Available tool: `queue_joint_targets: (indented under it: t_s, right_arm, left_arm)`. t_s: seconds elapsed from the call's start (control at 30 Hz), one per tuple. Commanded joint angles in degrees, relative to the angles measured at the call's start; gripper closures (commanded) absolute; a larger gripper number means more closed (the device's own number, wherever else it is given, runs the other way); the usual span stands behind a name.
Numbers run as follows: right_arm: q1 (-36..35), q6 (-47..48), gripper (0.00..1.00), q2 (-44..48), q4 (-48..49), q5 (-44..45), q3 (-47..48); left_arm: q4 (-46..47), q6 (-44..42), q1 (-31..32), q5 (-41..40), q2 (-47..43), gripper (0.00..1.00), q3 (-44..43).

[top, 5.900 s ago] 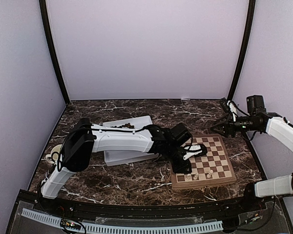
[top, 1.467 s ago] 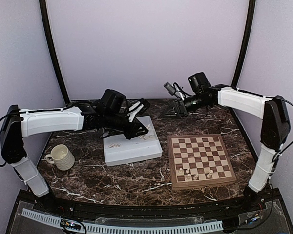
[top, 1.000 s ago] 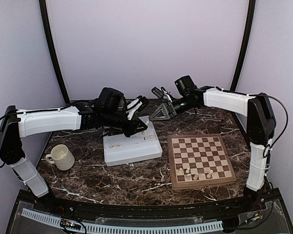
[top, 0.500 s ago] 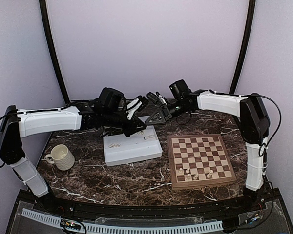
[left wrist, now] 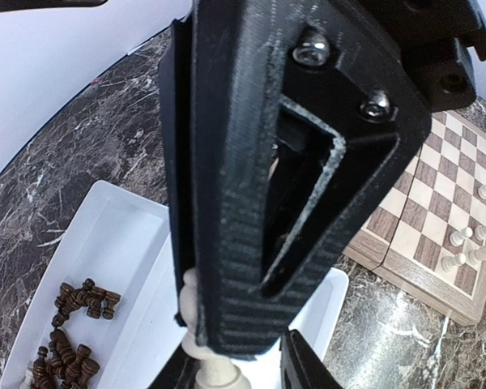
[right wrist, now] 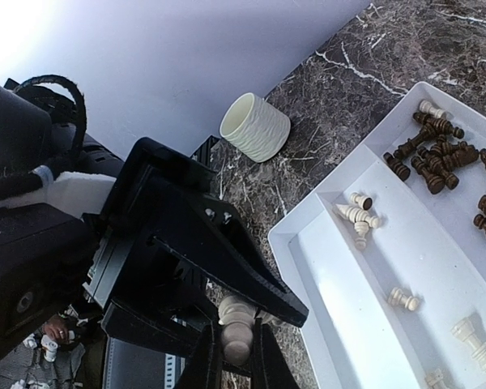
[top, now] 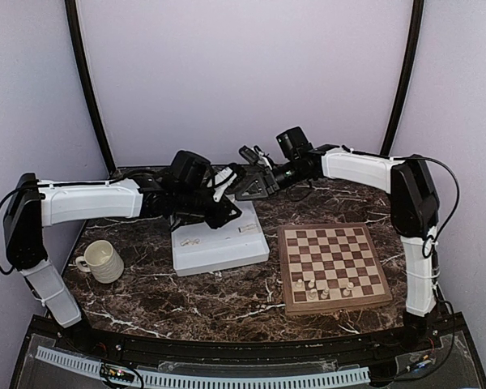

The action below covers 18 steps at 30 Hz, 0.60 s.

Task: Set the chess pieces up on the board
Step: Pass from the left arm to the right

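Meeting above the tray (top: 227,247), clamped a cream chess piece (right wrist: 236,324) in right jaws, left jaws narrowly parted: probably a handover.

A mug (top: 101,261) stands by the left edge of the surface (top: 227,304). A tray (top: 215,259) sits mid-surface, toward the far edge. The board (top: 340,243) lies just right of it, nearer the right edge, with a few chess pieces (top: 320,288) on its near rows. Loose pieces (right wrist: 441,154) lie in two neighbouring tray compartments. Above the tray's far edge, the left end effector (left wrist: 235,373) and right end effector (right wrist: 231,356) meet, a lone piece (right wrist: 236,320) between them.
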<state>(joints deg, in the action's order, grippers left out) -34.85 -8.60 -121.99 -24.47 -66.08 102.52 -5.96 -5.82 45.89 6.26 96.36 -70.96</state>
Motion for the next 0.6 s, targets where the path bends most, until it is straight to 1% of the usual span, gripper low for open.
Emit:
queue_joint_targets:
  t_s: [0.0, 0.1, 0.23, 0.37, 0.47, 0.57]
  right_arm:
    - [0.04, 1.64, 0.99, -1.15, -0.77, 1.22, 2.35]
    - [0.13, 1.95, 0.99, -1.28, -0.88, 1.58, 2.09]
    - [0.52, 2.51, 0.99, -1.14, -1.23, 2.34, 1.86]
    - [0.88, 3.06, 0.99, -0.96, -1.46, 3.03, 1.63]
    - [1.00, 3.19, 0.99, -1.02, -1.46, 3.40, 1.47]
    - [1.08, 3.47, 0.99, -1.13, -1.54, 4.00, 1.68]
  left_arm:
    - [-0.56, 0.64, 0.11, -3.53, 0.03, 0.65, 0.49]
    - [-0.86, 1.76, -0.10, -5.02, 0.10, 0.66, 0.70]
    - [-0.75, 3.47, -0.99, -4.82, 0.08, 0.66, 1.42]
    - [-0.33, 3.95, -1.42, -4.20, 0.23, 0.71, 2.27]
    - [-0.37, 3.71, -1.51, -4.09, 0.79, 0.78, 2.13]
    - [-0.78, 3.82, -1.72, -4.09, 1.55, 0.81, 1.62]
